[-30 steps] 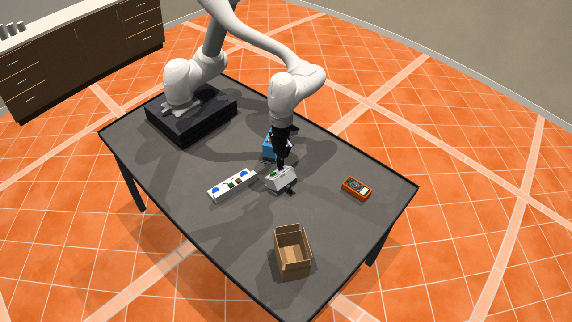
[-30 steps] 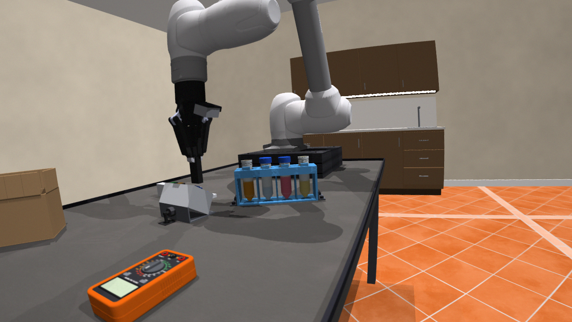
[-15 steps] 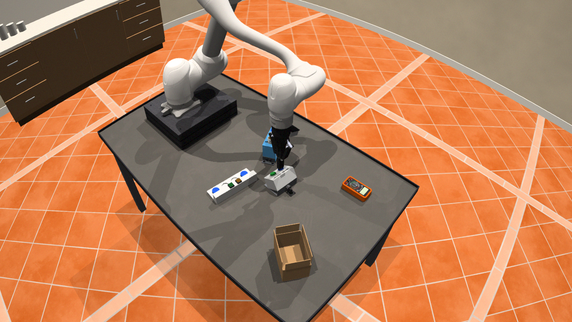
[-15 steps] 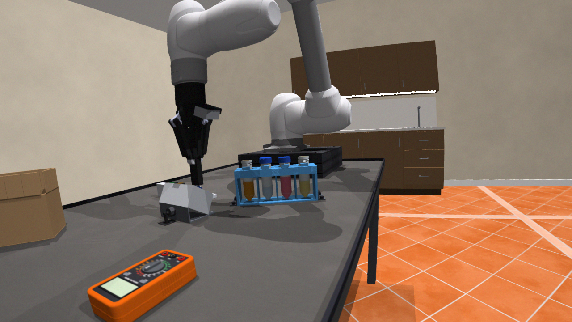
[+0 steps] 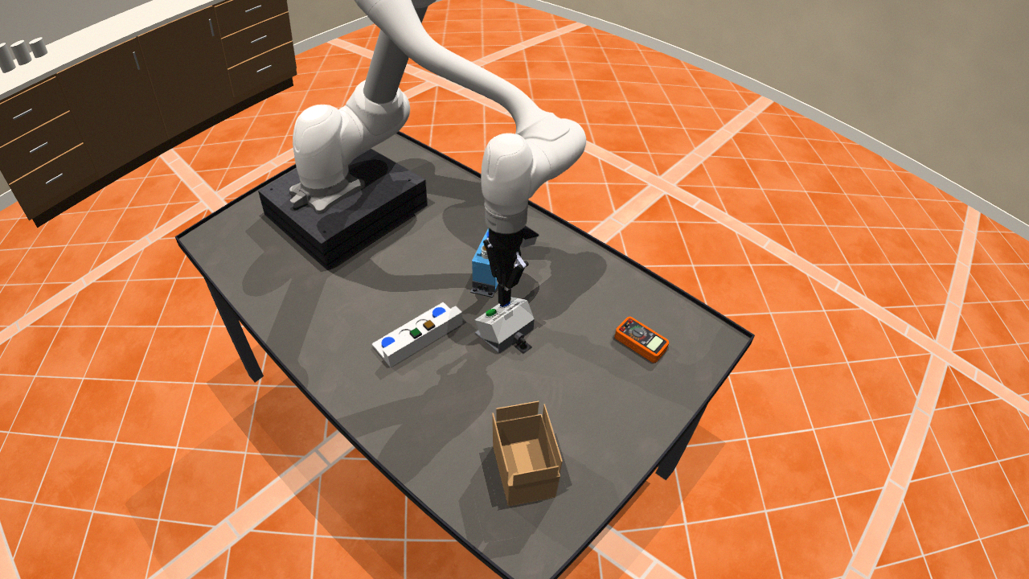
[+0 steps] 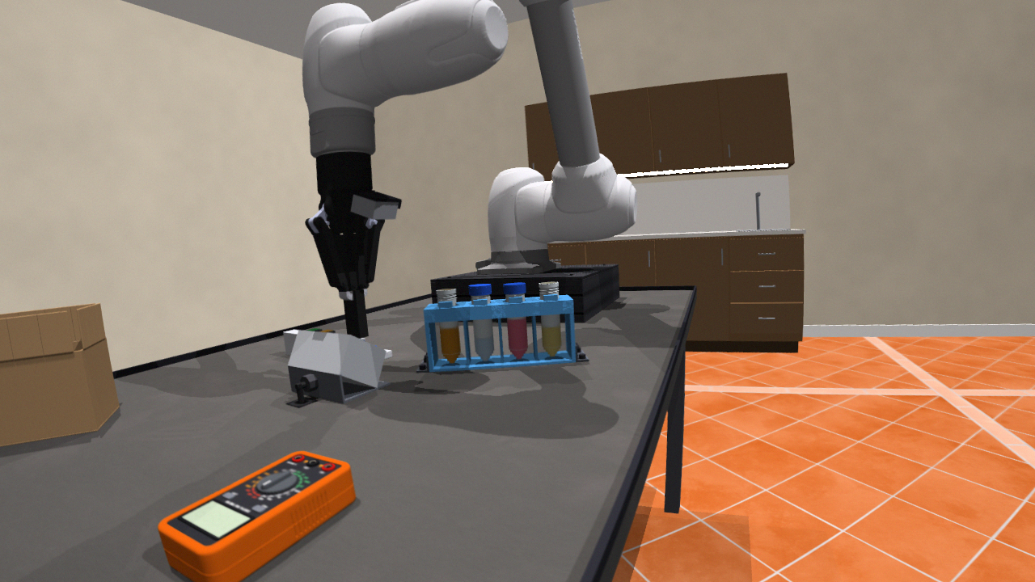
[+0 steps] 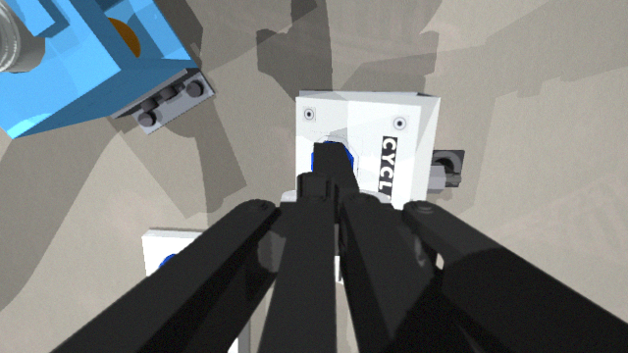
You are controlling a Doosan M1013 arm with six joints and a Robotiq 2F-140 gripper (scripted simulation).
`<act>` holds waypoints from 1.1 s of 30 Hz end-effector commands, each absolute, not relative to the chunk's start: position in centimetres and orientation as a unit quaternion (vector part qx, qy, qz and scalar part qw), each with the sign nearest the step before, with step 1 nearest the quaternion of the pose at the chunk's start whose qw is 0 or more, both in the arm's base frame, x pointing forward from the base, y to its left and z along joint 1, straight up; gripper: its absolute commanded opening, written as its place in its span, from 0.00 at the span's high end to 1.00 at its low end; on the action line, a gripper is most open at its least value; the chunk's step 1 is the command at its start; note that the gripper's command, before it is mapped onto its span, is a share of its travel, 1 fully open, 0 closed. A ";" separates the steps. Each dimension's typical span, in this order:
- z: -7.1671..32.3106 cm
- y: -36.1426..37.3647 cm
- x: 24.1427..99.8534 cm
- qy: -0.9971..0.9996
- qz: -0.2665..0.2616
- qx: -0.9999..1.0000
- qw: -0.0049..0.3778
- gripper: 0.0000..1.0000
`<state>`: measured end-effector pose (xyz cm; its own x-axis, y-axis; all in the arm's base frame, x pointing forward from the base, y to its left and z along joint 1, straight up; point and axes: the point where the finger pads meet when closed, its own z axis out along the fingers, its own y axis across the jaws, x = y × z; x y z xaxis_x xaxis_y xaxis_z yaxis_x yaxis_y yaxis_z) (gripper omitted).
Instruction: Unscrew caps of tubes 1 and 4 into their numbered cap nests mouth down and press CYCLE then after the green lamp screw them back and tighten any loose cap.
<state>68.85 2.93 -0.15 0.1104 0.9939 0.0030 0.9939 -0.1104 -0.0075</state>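
My gripper (image 7: 327,167) is shut and empty, its fingertips down on the blue CYCLE key (image 7: 348,153) of the white key housing (image 5: 505,323); it also shows in the side view (image 6: 356,329). The green READY key (image 5: 491,312) sits beside it. The blue tube rack (image 6: 499,335) stands just behind the housing; its two middle tubes wear blue caps (image 6: 479,291), and the two end tubes (image 6: 445,295) (image 6: 548,289) are open. The white cap tray (image 5: 416,335) holds a blue cap at each end (image 5: 387,341) (image 5: 439,312), with two unlit lamps between them.
An orange multimeter (image 5: 641,338) lies to the right on the table. An open cardboard box (image 5: 526,453) stands near the front edge. The arm's black base block (image 5: 343,201) sits at the back left.
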 end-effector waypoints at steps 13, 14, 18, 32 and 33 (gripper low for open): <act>-0.2 2.9 68.9 -0.667 0.001 -0.745 0.003 0.90; 0.1 2.9 68.9 -0.667 0.001 -0.745 0.003 0.90; 1.3 2.9 68.9 -0.667 0.001 -0.745 0.003 0.90; 2.5 0.9 67.5 -0.755 0.000 -0.656 0.003 0.00; 2.4 0.2 67.1 -0.775 0.000 -0.632 0.003 0.00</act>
<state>68.47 2.34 2.63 0.0390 0.9992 -0.0010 0.9992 -0.0391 -0.0078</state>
